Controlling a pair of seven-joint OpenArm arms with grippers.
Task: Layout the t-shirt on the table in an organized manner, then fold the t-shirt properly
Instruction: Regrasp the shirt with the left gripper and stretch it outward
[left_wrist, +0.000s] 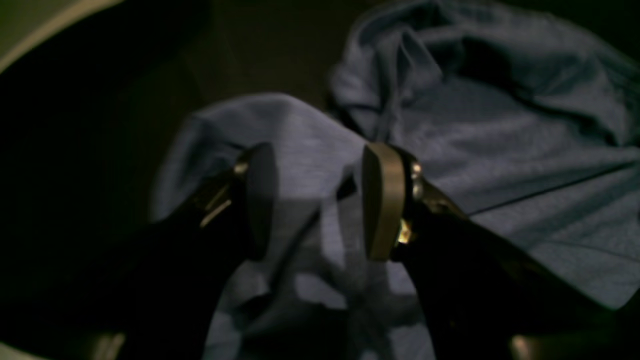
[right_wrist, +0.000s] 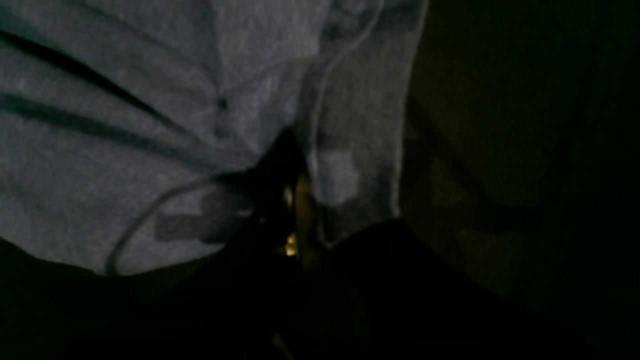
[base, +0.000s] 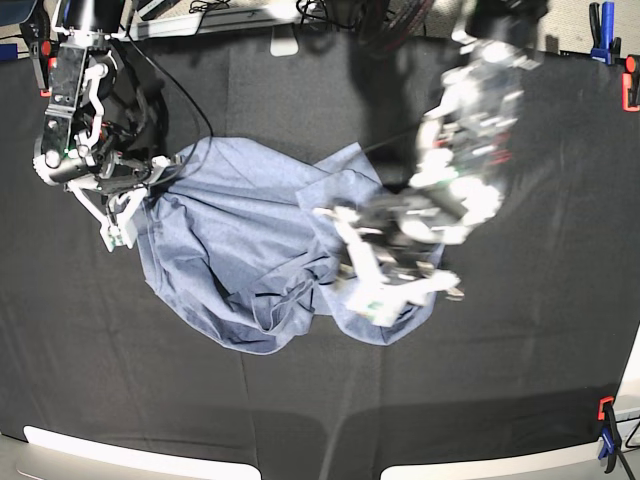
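The blue-grey t-shirt (base: 230, 260) lies crumpled and bunched on the black table (base: 300, 400), left of centre. My left gripper (left_wrist: 320, 200) is moving, part open, well above the shirt's (left_wrist: 500, 125) right-hand folds, with loose cloth showing between its fingers and nothing pinched. In the base view that gripper (base: 385, 285) is blurred. My right gripper (right_wrist: 295, 200) is shut on a fold at the edge of the shirt (right_wrist: 150, 100). In the base view it (base: 125, 215) sits at the shirt's left corner. No lettering shows.
Orange and blue clips (base: 631, 90) (base: 604, 20) (base: 606, 420) hold the black cloth at the right edge. Cables and gear lie along the far edge (base: 250, 15). A pale table rim (base: 120, 455) runs along the near edge.
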